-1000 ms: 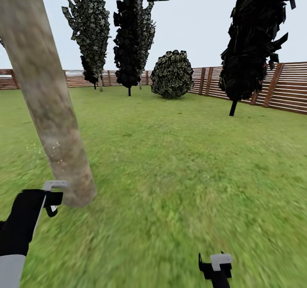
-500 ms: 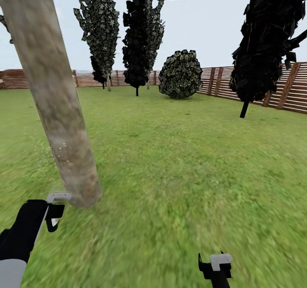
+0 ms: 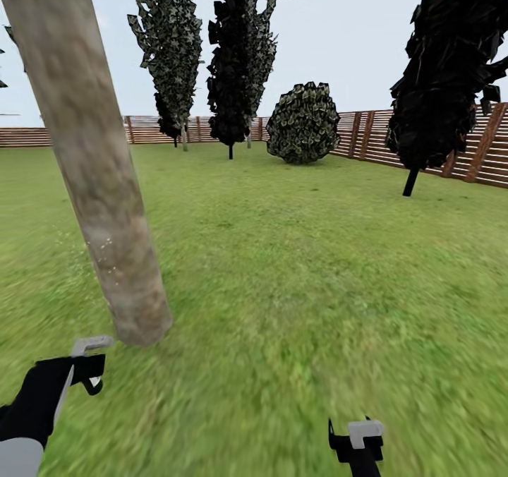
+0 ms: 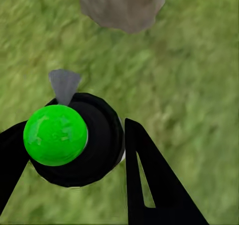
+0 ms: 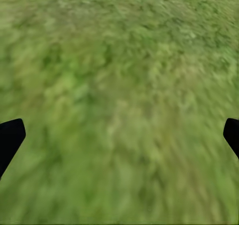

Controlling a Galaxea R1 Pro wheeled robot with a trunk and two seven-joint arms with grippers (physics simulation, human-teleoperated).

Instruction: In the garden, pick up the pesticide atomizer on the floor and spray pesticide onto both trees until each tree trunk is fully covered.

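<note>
Where lawn (image 3: pixel 296 265) spreads, one tree trunk (image 3: pixel 92 166), three cypresses, one atomizer (image 4: pixel 74 135).

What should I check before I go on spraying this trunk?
1. Atomizer between the left gripper jaws: ok.
2. Nozzle pointing towards the tree trunk base: ok.
3. Pesticide specks on the lower trunk: ok, faint.
4. Trunk fully covered: cannot tell; specks show in one low patch.
5. Right gripper open over grass, holding nothing: ok.
6. Second tree located: cannot tell.
</note>
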